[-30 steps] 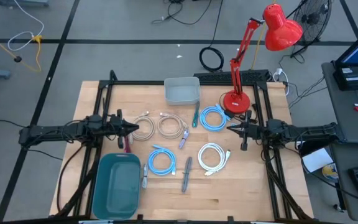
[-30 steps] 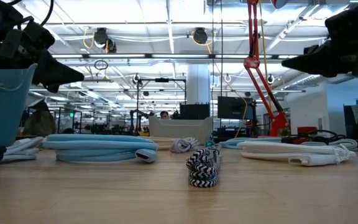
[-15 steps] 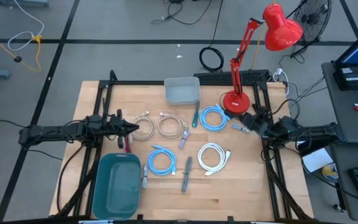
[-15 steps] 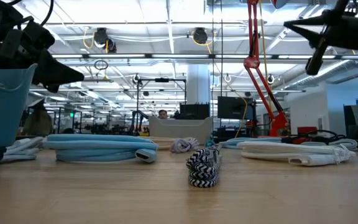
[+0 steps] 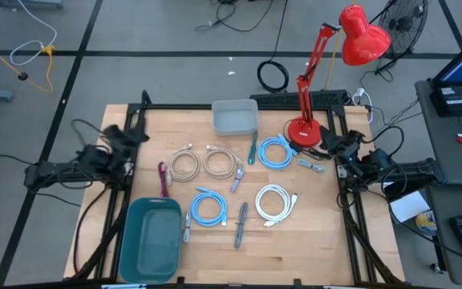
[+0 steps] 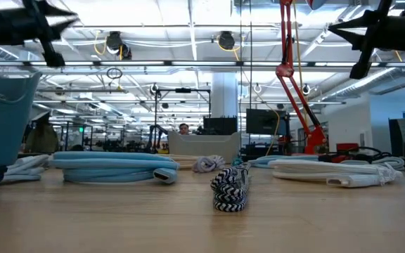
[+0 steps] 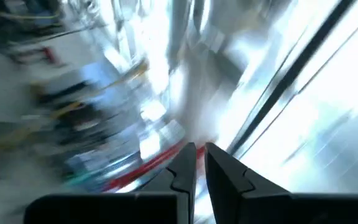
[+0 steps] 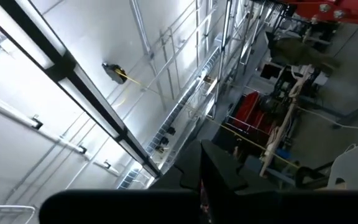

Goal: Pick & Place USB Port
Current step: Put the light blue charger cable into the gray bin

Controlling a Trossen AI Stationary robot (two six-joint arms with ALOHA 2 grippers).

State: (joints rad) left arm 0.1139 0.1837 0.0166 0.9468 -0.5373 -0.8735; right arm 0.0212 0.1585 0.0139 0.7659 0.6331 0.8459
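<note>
High view shows both arms pulled back to the worktop's side edges, left gripper (image 5: 139,131) and right gripper (image 5: 330,138) pinched closed and empty, so the next reach should open wide above one coiled cable (image 5: 208,207) before descending.

Coiled cables (image 5: 210,207): six, perhaps; bins (image 5: 150,238): two; lamp (image 5: 305,128): one.

We find no text, label, brand, number or sign that can be read anywhere in these views, neither on the table nor in the room behind it.
</note>
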